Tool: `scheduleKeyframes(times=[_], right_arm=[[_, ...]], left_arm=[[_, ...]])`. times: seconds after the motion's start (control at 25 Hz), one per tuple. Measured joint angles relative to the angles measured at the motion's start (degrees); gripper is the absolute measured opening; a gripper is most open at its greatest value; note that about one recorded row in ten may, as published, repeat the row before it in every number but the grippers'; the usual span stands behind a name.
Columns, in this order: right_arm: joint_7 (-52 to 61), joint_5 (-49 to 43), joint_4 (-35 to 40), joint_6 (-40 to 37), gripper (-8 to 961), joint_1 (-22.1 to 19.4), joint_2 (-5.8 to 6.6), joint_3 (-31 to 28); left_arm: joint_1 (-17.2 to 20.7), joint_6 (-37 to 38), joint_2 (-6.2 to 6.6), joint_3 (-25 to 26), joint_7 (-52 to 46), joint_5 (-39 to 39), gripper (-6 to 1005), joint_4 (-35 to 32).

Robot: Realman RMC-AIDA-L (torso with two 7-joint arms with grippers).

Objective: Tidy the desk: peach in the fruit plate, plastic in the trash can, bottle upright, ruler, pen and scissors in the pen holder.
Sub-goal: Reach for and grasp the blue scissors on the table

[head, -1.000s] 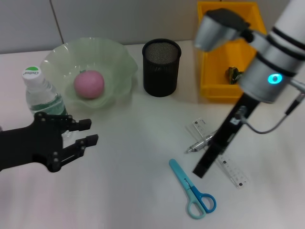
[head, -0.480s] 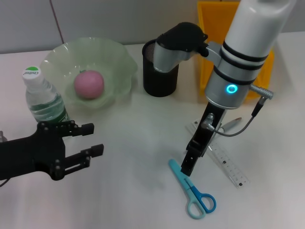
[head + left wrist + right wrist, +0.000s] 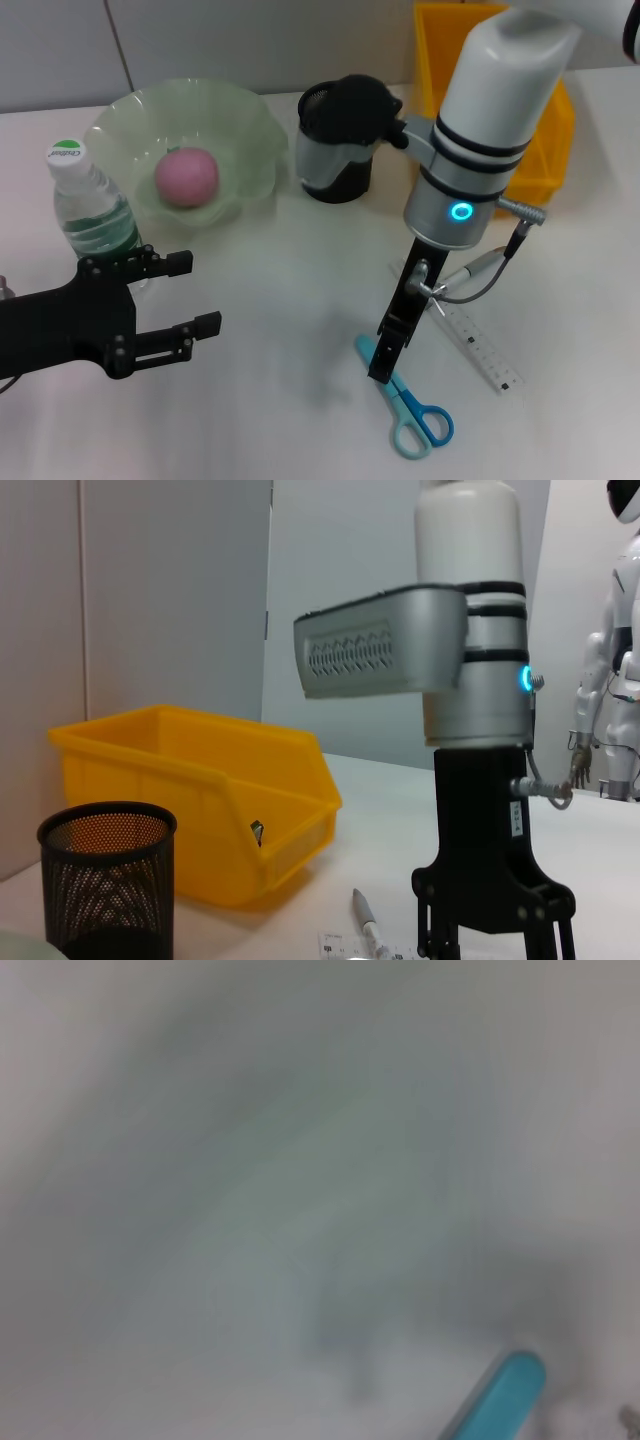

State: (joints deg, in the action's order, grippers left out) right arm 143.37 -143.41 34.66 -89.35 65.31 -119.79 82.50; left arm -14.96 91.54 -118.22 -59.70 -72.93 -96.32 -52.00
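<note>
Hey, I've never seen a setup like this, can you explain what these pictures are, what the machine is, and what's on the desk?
This is a two-armed robot tidying a desk. The wide picture is from its head camera; the other two come from cameras on its wrists.

The right gripper points down at the blade end of the blue scissors; it is still open. The left gripper hovers open beside the upright water bottle, holding nothing.

Also on the desk: a peach in the green fruit plate, a black mesh pen holder, a yellow bin, a clear ruler and a pen.
</note>
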Motion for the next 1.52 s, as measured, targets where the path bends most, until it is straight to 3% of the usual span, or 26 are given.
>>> scheduleKeyframes(times=[0.08,0.52,0.68,1.04,1.28,1.52], right_arm=[[-1.2,0.2,0.5,1.3,688,-0.4,0.0,2.4],[-15.0,0.5,4.8,1.7,675,-1.7,0.01,3.4],[-25.9,2.6,13.7,-0.2,670,-5.9,0.09,8.0],[-37.5,3.8,23.8,-4.6,659,-7.0,0.01,15.8],[-50.0,-0.5,31.3,-10.6,651,-8.2,0.12,17.9],[-60.5,-5.7,35.3,-11.0,644,-10.6,0.19,20.3]], left_arm=[[0.0,0.0,0.01,0.1,0.1,0.0,758,0.1],[-0.2,0.2,0.01,1.6,-0.5,0.0,756,0.6],[0.0,0.7,-0.15,3.5,0.3,1.2,756,2.5],[0.0,1.0,-0.02,5.2,4.1,3.8,754,6.5],[0.3,0.7,-0.04,4.9,5.0,2.8,754,6.9],[0.5,0.5,-0.29,7.1,5.3,3.4,754,9.3]])
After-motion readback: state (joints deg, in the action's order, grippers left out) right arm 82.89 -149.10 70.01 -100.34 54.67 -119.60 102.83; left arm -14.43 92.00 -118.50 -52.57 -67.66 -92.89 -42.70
